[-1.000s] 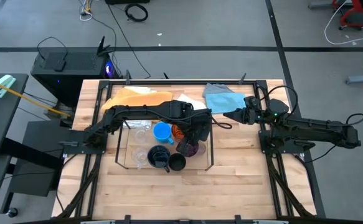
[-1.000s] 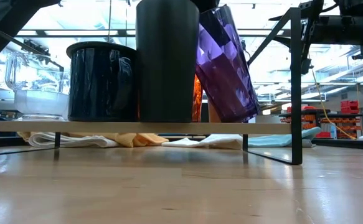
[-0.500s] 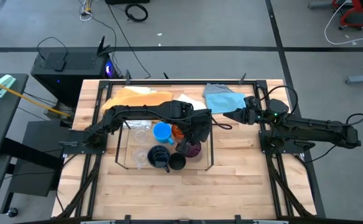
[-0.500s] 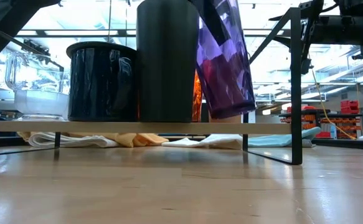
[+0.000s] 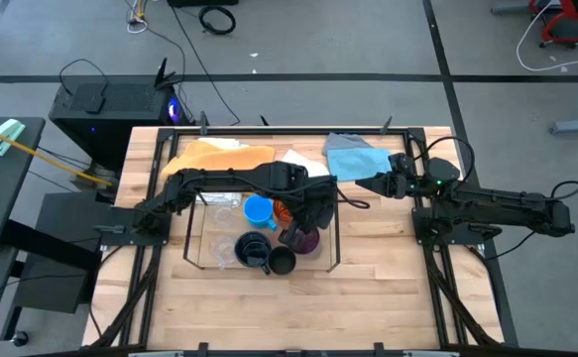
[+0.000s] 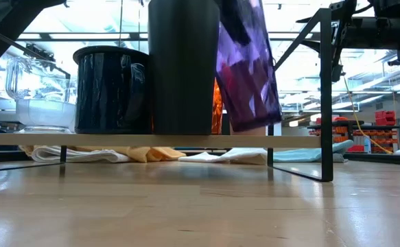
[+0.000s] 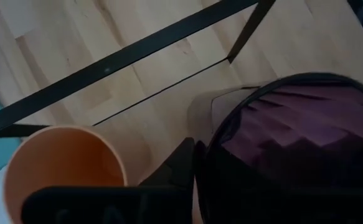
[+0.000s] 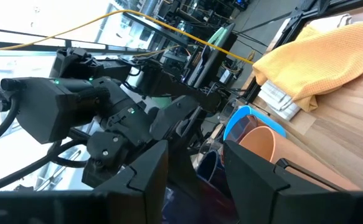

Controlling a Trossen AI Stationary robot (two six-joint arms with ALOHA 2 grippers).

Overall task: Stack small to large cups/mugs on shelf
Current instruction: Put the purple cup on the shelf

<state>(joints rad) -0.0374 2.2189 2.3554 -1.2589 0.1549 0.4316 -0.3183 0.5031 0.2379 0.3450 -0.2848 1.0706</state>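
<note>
Gripping the faceted purple translucent tumbler (image 6: 248,65) by its rim, left gripper (image 5: 303,226) clenched near the middle of the high view, one dark finger (image 7: 175,171) pressed against the tumbler wall. Tumbler tilted, its base raised just clear of the light wood-coloured deck of the low black wire shelf (image 6: 326,89), right of centre in the low view. Standing beside it: tall matte black cup (image 6: 183,65) at centre, glossy navy mug (image 6: 110,89) to the left, clear cups (image 6: 38,92) at far left. Small orange plastic cup (image 7: 66,165) just beside the tumbler, lower left of the wrist picture. Light-blue mug (image 5: 258,210) mid-shelf from above. Waiting at centre right of the high view, right gripper (image 5: 380,182) with fingers apart, empty, over the light-blue cloth (image 5: 353,159).
</note>
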